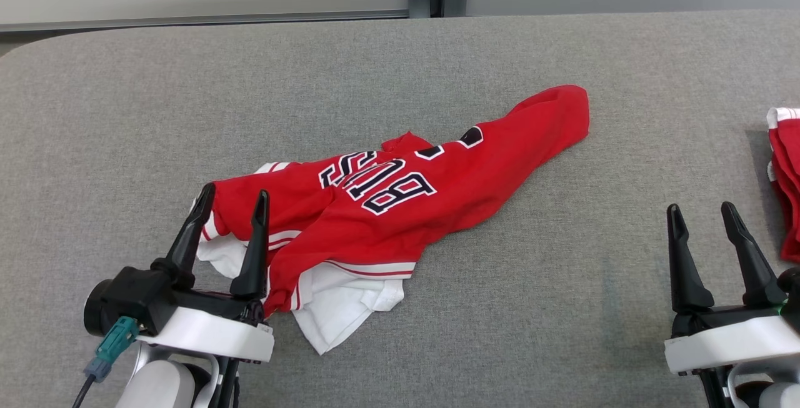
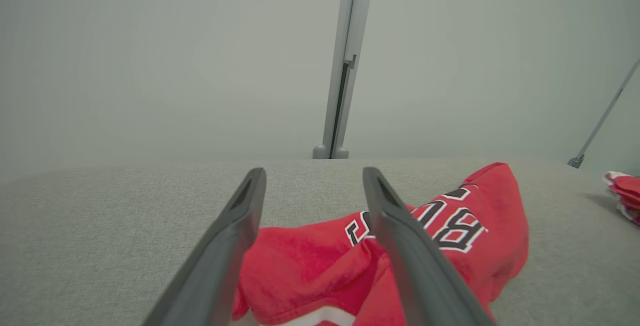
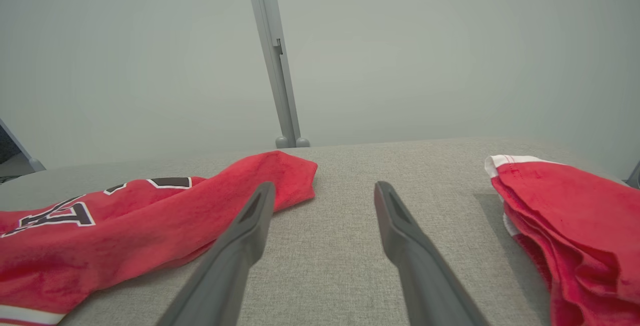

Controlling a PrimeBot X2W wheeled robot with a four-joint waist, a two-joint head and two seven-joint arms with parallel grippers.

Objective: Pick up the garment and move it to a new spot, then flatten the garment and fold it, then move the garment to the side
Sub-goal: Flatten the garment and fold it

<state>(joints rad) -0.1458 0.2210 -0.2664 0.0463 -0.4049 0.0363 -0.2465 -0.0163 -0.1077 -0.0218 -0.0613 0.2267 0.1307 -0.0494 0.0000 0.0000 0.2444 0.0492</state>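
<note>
My left gripper, at the lower left of the head view, has its two dark fingers spread wide over the near-left edge of the garment. In the left wrist view red cloth shows between and beneath the fingers, but nothing is pinched. The garment, a red jersey with black-and-white lettering and white cloth showing at its near hem, lies crumpled on the grey fabric table. It sits left of centre, with one narrow end trailing toward the far right. My right gripper, at the lower right, is likewise spread and empty above bare table, well apart from the garment. A pile of red cloth lies at the table's right edge, near the right gripper.
</note>
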